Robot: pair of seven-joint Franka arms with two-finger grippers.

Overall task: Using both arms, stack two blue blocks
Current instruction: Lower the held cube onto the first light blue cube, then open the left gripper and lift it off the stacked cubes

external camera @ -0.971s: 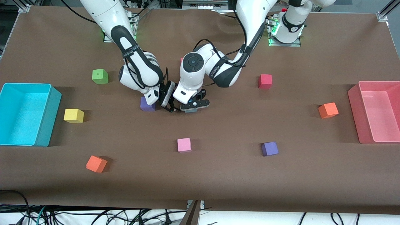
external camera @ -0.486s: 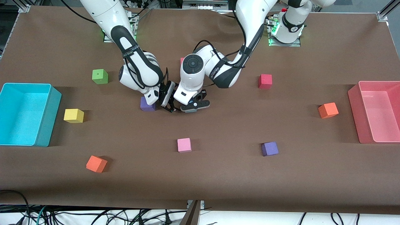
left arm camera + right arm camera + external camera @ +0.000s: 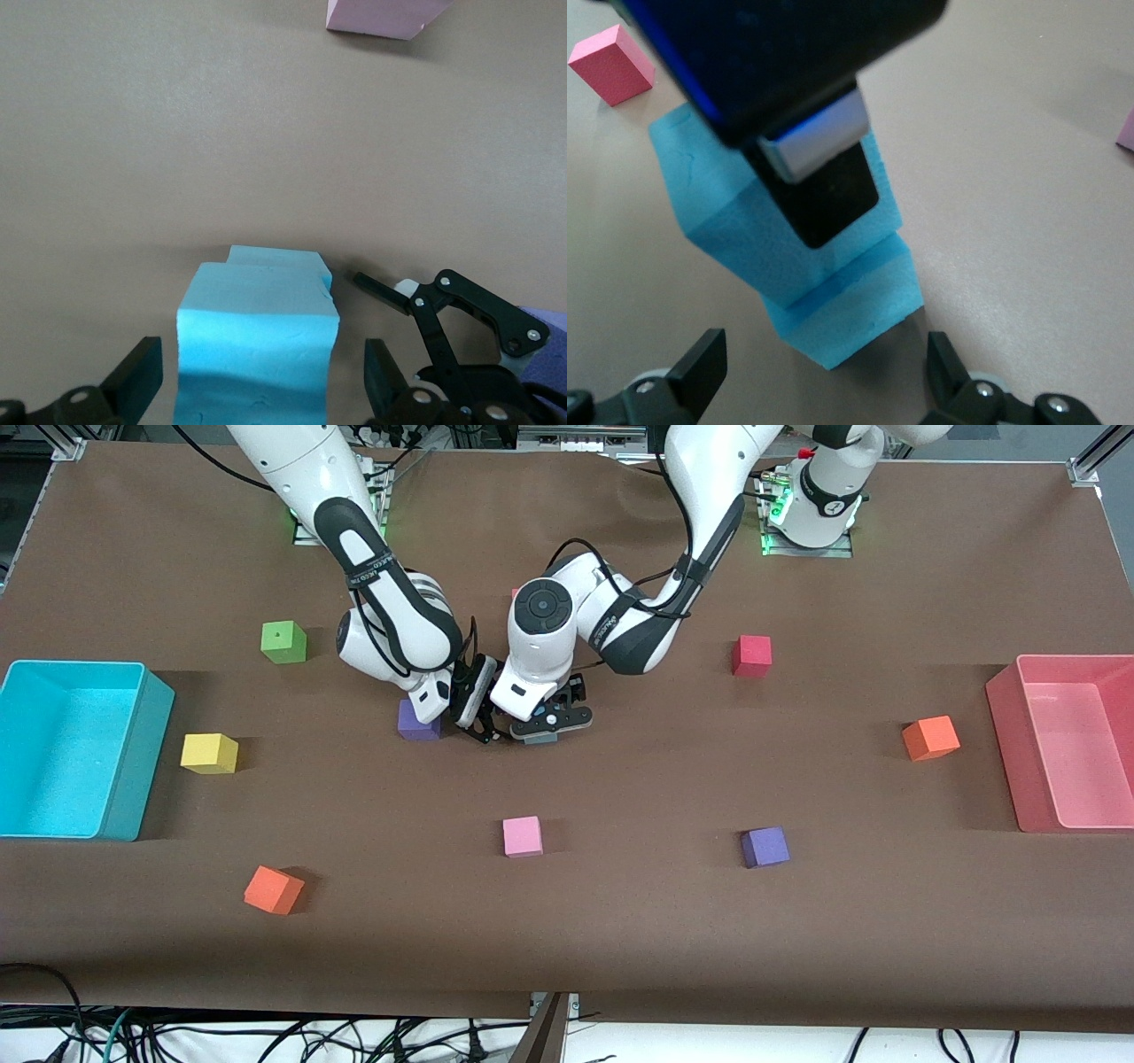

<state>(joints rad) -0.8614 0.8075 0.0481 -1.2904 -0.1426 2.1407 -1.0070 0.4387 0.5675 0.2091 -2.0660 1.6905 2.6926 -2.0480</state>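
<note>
While sitting a touch askew on the bottom block (image 3: 850,310), resting free: top block (image 3: 718,204), both cyan, mid-table beside a purple cube (image 3: 416,724). Straddling the top block with jaws spread, gaps showing on either side: left gripper (image 3: 261,376). Hanging low just beside the stack with jaws spread too, gripping nothing: right gripper (image 3: 819,367). Judging the stack made, so backing off cleanly now: lifting the left gripper straight up, keeping fingers wide, avoiding sideways drift against that overhanging corner, holding the right arm off meanwhile. Lying flat underneath: brown table cover (image 3: 620,921). Leaving plenty of room: pink cube (image 3: 522,836) nearer the camera, well apart.
</note>
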